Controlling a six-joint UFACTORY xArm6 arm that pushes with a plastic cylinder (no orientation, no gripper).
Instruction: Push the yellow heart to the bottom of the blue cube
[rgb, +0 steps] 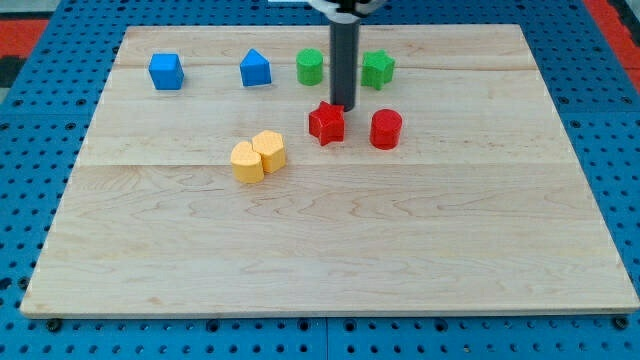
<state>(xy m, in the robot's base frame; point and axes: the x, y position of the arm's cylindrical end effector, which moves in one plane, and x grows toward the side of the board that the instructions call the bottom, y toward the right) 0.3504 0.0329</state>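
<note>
Your arm carries no claw, so no claw state can be told from this view; it ends in a dark rod, and my tip (342, 106) sits at the upper middle of the table (330, 260), touching or just above the red star (326, 122). It stands between the green cylinder (310, 67) on the view's left and the green star (377, 69) on the view's right, with the red cylinder (386, 129) just to the right of the red star.

The thing you need, the yellow heart (269, 150), lies left of centre, pressed against a second yellow block (247, 161) on its upper right whose shape I cannot make out surely. Which of the pair is the heart is my reading from the notched top, so treat it with care.

The blue cube (166, 71) rests near the table's upper left corner, with a blue pentagon-like block (256, 69) to its right. The spot below the cube is bare wood, so the goal is open.

You are not yet at the heart: my tip is up and to the right of it. To send it leftward you likely need to come round to its right side, and the touching yellow neighbour may get dragged along.
</note>
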